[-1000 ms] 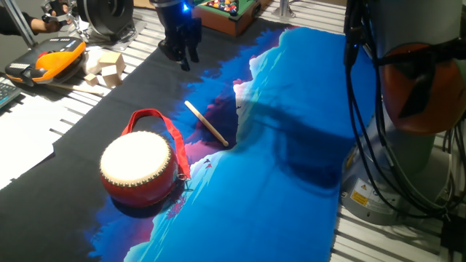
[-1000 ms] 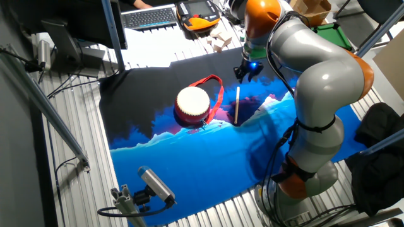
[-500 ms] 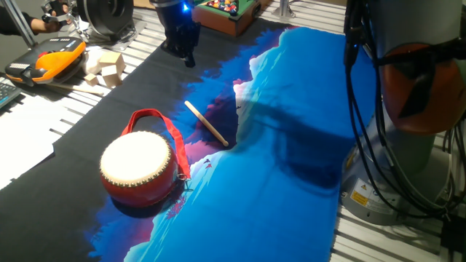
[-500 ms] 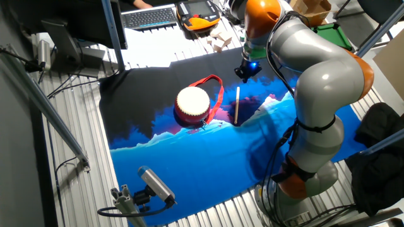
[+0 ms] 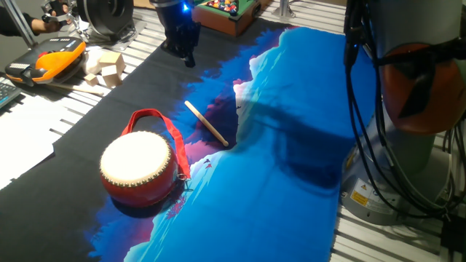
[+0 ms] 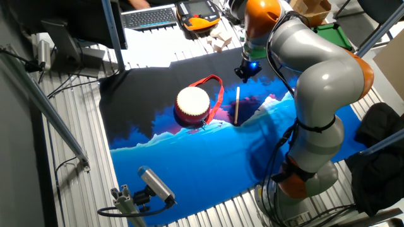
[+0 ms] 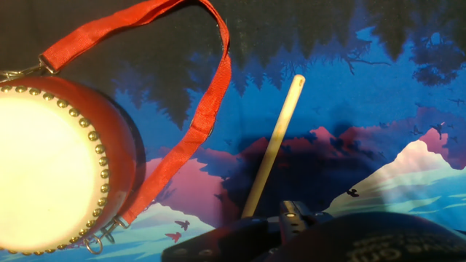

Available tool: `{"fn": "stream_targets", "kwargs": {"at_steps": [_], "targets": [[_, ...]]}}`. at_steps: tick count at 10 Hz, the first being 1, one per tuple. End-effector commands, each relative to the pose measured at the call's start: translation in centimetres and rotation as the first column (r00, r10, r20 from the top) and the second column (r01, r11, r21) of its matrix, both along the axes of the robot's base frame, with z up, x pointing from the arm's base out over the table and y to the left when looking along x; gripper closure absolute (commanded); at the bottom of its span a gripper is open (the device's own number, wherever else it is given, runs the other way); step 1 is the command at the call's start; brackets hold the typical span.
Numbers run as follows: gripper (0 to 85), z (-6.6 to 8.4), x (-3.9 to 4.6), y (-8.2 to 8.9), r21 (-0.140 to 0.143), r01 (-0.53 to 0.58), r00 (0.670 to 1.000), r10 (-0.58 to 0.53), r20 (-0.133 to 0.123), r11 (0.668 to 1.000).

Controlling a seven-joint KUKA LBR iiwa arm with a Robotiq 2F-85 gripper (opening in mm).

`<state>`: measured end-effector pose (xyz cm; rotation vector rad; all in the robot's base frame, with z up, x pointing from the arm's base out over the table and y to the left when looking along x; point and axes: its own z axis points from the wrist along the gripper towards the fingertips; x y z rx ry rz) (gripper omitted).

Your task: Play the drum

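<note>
The drum [image 5: 138,167] has a glossy red body, a cream skin head and a red strap loop [image 5: 171,135]. It stands on the blue and black cloth and also shows in the other fixed view [image 6: 192,104] and the hand view [image 7: 51,167]. A thin wooden stick [image 5: 206,124] lies on the cloth right of it, also in the hand view [image 7: 273,149]. My gripper [image 5: 189,60] hangs high above the stick, with its fingers together and nothing between them. It shows in the other fixed view [image 6: 245,74] too.
Wooden blocks [image 5: 105,67] and an orange hand-held controller [image 5: 54,60] lie at the far left off the cloth. A small pool table toy [image 5: 229,11] stands behind the gripper. The arm's base [image 5: 415,109] with cables stands at the right. A keyboard [image 6: 148,16] lies at the back.
The gripper's fingers, spread a second ago, have closed together. The hand has stayed at the same height. The drum and the stick have not moved.
</note>
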<state>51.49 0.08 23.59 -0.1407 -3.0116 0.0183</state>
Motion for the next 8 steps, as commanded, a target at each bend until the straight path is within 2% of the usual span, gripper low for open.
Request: {"fn": "stream_targets", "kwargs": {"at_steps": [1,6,7,8], "targets": [[85.0,0.00,-0.01,0.00,0.000,0.000,1.000,0.000,0.000,1.000],[85.0,0.00,-0.01,0.00,0.000,0.011,1.000,-0.011,0.003,1.000],[85.0,0.00,-0.01,0.00,-0.007,0.013,1.000,-0.013,0.022,1.000],[85.0,0.00,-0.01,0.00,-0.047,0.003,0.998,-0.001,0.055,0.999]]}}
